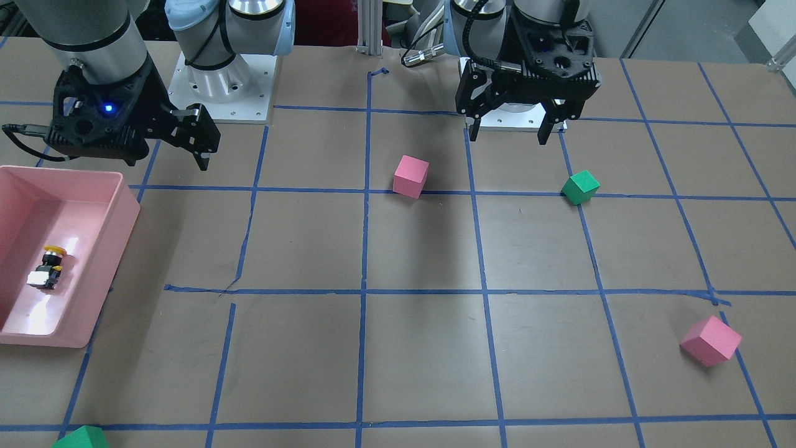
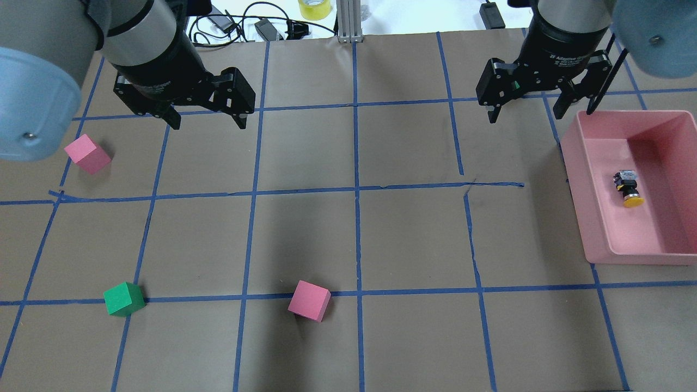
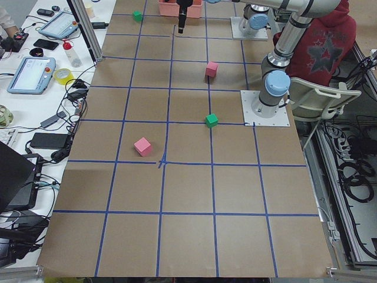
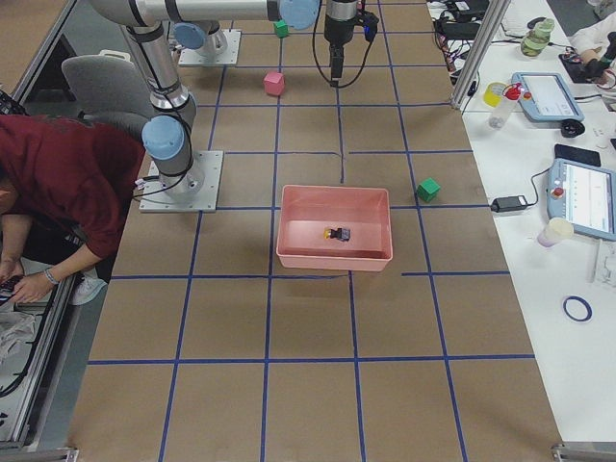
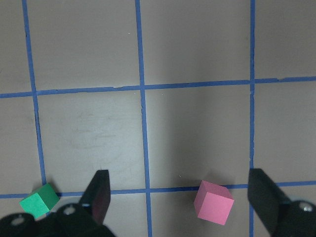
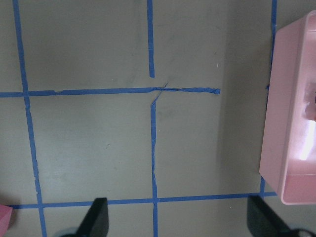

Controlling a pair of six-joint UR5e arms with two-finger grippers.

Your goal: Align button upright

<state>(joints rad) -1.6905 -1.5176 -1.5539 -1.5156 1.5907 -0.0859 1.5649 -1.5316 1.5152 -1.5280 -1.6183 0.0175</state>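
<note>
The button (image 2: 628,188) lies on its side inside the pink bin (image 2: 578,185), its yellow cap pointing toward the table's near edge. It also shows in the front view (image 1: 48,266) and the right side view (image 4: 338,233). My right gripper (image 2: 527,113) is open and empty, hovering above the table just left of the bin's near corner. In its wrist view (image 6: 177,219) part of the bin and a corner of a pink cube show. My left gripper (image 2: 208,124) is open and empty, high over the table's left half (image 1: 509,137).
A pink cube (image 2: 87,154) lies near the left gripper. Another pink cube (image 2: 309,301) and a green cube (image 2: 124,299) lie farther out; only the green one shows in the left wrist view. A second green cube (image 4: 428,190) sits beyond the bin.
</note>
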